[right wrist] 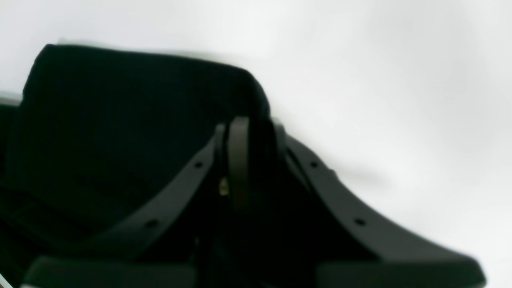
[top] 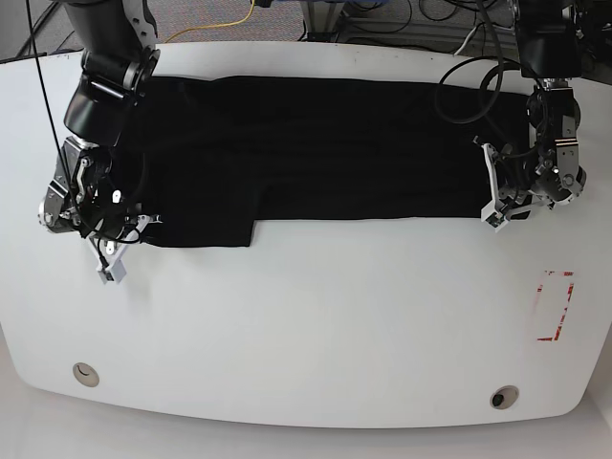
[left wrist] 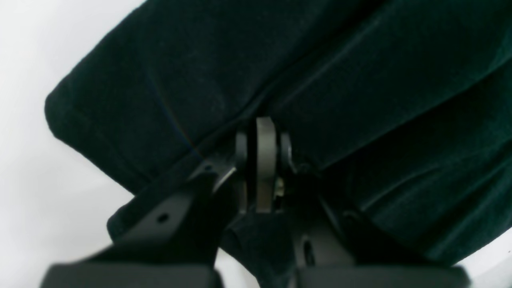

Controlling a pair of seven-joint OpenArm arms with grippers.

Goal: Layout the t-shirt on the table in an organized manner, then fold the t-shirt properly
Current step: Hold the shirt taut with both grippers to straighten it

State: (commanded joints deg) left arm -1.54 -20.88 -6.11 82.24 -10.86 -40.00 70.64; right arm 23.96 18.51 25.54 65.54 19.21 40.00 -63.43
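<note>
**Both arms low at the shirt's two ends**

The t-shirt [top: 316, 158] lies spread across the far half of the table [top: 316, 325]. The left gripper [left wrist: 264, 132] is bent down at one end, fingers pressed together pinching a fold of black cloth. The right gripper [right wrist: 246, 128] crouches at the opposite corner, its fingers likewise closed on the shirt's edge.

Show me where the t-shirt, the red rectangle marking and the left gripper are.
t-shirt [top: 316, 143], base view, middle of the cloth.
red rectangle marking [top: 556, 306], base view, its outline.
left gripper [left wrist: 266, 132], left wrist view, between the fingertips.
</note>
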